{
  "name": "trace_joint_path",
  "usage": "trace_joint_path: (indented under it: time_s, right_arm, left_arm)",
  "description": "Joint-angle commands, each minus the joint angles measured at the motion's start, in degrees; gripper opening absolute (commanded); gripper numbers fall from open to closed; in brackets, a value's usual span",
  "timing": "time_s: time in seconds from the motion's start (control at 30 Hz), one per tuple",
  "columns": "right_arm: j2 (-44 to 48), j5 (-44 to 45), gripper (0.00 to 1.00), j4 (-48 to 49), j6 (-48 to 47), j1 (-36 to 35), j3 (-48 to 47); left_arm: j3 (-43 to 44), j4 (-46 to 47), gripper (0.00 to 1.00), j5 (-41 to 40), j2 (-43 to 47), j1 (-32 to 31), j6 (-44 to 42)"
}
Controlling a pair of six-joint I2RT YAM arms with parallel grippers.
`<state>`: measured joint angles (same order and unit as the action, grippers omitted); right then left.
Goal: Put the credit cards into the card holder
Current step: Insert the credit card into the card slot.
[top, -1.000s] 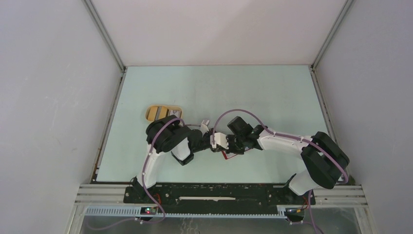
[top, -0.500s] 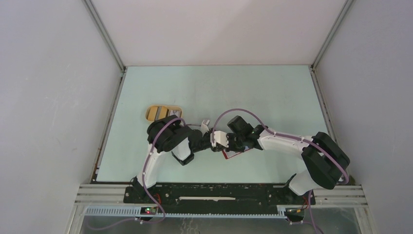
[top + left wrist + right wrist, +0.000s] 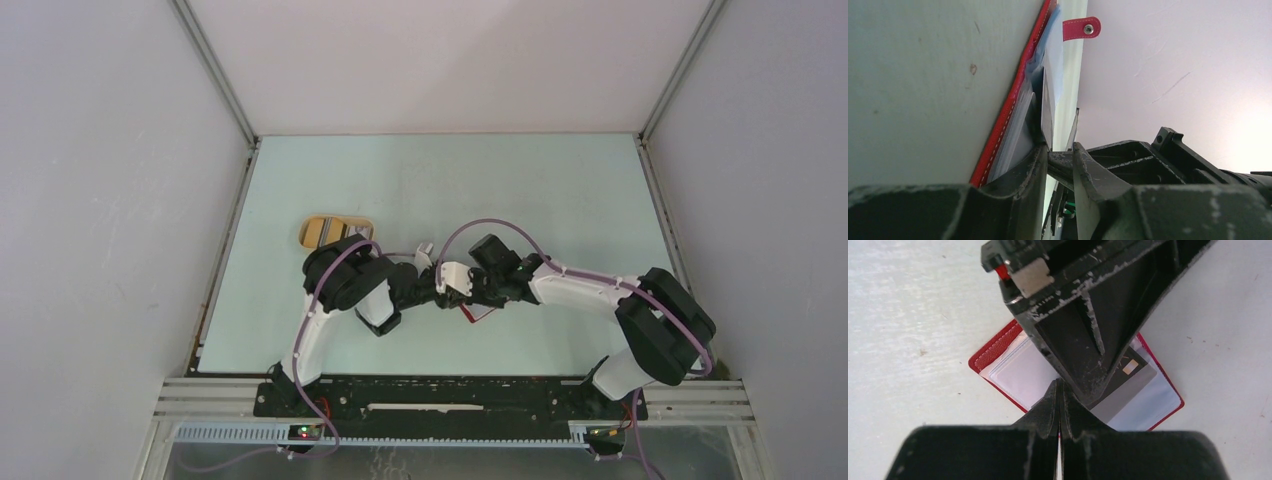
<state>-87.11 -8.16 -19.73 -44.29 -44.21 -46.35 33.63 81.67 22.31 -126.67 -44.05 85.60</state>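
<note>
**A:** Status on the card insert?

**B:** Small flat red folding card holder lies open on the pale green table, in the near half, between the two wrists. Dark grey chip card sits at its clear inner sleeves. I can't tell if it's under the plastic.

**A:** What moved in the last second?

**B:** Right wrist shifted slightly up and away from the left arm in the top view. Holder has shifted slightly too. I read that as a small re-aim, not a finished insert.

**A:** Fingers?

**B:** Right gripper: fingers pressed together, tips over the holder's near edge. I can't see whether a thin card is between them. Left gripper: narrow gap with something grey in it, right at the pale-blue flap. Can't tell what it pinches, if anything. Red snap tab hangs free.

**A:** Remaining?

**B:** Golden-brown striped card is in the tan oval tray, well apart from the holder. Not done.
</note>
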Motion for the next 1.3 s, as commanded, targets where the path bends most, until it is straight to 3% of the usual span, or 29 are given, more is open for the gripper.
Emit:
trace_joint_path:
  time_s: [0.0,0.47,0.7,1.03,1.27]
  right_arm:
    - [-0.69,3.67,0.00,0.80,1.88,2.07,-2.21]
    - [-1.75,-3.98,0.01,-0.50,8.14,5.36,-5.13]
    - [0.50,-12.02,0.02,-2.33,10.18,8.11,-5.95]
    - [-3.49,-18.34,0.03,-5.01,15.60,9.35,-9.86]
    - [-7.97,-17.33,0.02,-7.68,16.92,8.86,-12.93]
  left_arm:
    - [0.04,-5.50,0.32,0.28,-2.48,0.67,-1.84]
    - [-1.42,-4.32,0.32,-0.77,-1.74,1.31,-2.52]
    - [-5.01,-4.88,0.31,-1.58,3.63,1.78,-5.06]
    - [-4.80,-5.07,0.22,-1.56,1.52,1.82,-5.89]
    - [-4.95,-5.31,0.14,-2.20,0.11,1.93,-6.41]
